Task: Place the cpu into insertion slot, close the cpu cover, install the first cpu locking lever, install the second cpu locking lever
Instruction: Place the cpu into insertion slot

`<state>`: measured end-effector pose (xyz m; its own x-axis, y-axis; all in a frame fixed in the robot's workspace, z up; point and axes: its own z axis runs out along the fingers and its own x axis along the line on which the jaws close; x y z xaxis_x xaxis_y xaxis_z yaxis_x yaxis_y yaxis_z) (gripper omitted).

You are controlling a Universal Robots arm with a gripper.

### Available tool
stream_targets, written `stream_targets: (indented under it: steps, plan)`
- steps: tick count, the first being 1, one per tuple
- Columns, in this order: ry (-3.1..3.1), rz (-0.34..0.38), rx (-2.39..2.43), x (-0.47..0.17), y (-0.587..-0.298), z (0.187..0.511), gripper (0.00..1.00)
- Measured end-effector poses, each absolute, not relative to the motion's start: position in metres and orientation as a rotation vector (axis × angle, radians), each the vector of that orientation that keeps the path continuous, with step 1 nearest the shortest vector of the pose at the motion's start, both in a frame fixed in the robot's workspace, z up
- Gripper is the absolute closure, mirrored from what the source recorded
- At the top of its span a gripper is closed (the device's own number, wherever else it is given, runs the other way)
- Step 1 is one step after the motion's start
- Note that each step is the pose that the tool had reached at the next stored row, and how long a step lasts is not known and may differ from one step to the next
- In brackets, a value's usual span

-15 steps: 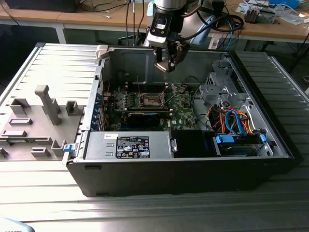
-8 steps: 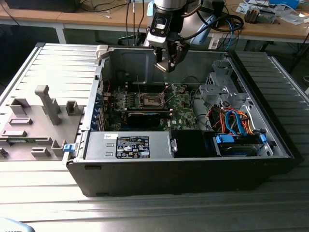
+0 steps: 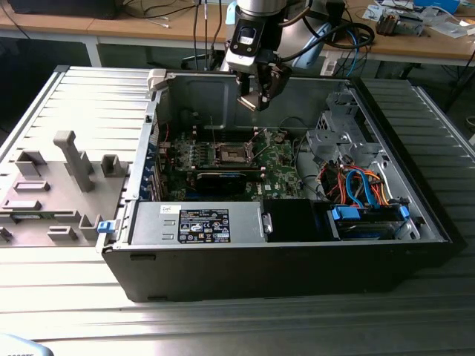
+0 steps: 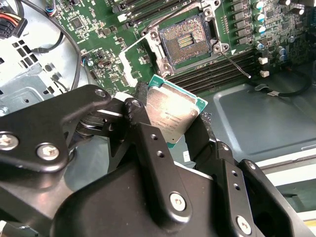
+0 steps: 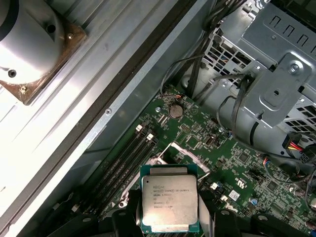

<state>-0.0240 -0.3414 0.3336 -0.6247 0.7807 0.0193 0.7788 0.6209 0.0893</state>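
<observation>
My gripper (image 3: 256,101) hangs over the open computer case, above the green motherboard (image 3: 278,167). It is shut on the cpu (image 4: 173,111), a flat square chip with a dull silver top and green edge, pinched between the two black fingers (image 4: 143,118). The first wrist view shows the cpu (image 5: 169,202) held level over the board. The insertion slot (image 4: 189,39) lies bare with its dark pin field exposed, a short way from the chip. The cpu cover (image 4: 129,63) stands swung open at one side of the slot. A thin locking lever (image 4: 238,65) sticks out from the slot's corner.
A long black expansion card (image 3: 223,178) lies close to the slot (image 3: 231,153), with a grey power supply (image 3: 197,222) in front. A metal drive cage (image 3: 338,130) and orange and blue cables (image 3: 356,185) fill the exterior view's right. Memory slots (image 4: 212,74) flank the socket.
</observation>
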Motion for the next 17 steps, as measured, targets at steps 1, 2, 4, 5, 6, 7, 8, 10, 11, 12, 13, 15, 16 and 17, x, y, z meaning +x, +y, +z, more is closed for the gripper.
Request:
stream_targets:
  steps: [1, 2, 4, 5, 6, 7, 8, 10, 11, 12, 13, 15, 16, 17]
  plan:
    - [2.809, 0.139, 1.352, -0.0240, -0.3414, 0.3336, 0.45]
    - [2.808, 0.139, 1.354, -0.0240, -0.3414, 0.3336, 0.45]
    - [2.806, 0.139, 1.356, -0.0240, -0.3414, 0.3336, 0.45]
    - [2.806, 0.139, 1.357, -0.0240, -0.3414, 0.3336, 0.45]
    - [2.805, 0.139, 1.359, -0.0240, -0.3414, 0.3336, 0.45]
    - [2.805, 0.139, 1.360, -0.0239, -0.3414, 0.3336, 0.45]
    - [2.804, 0.139, 1.362, -0.0240, -0.3414, 0.3336, 0.45]
    - [2.802, 0.139, 1.364, -0.0240, -0.3414, 0.3336, 0.45]
    - [2.802, 0.139, 1.365, -0.0240, -0.3414, 0.3336, 0.45]
    - [2.801, 0.139, 1.366, -0.0240, -0.3414, 0.3336, 0.45]
    - [2.801, 0.139, 1.367, -0.0240, -0.3414, 0.3336, 0.45]
    - [2.800, 0.139, 1.370, -0.0240, -0.3414, 0.3336, 0.45]
    - [2.799, 0.139, 1.370, -0.0240, -0.3414, 0.3336, 0.45]
    - [2.799, 0.139, 1.371, -0.0240, -0.3414, 0.3336, 0.45]
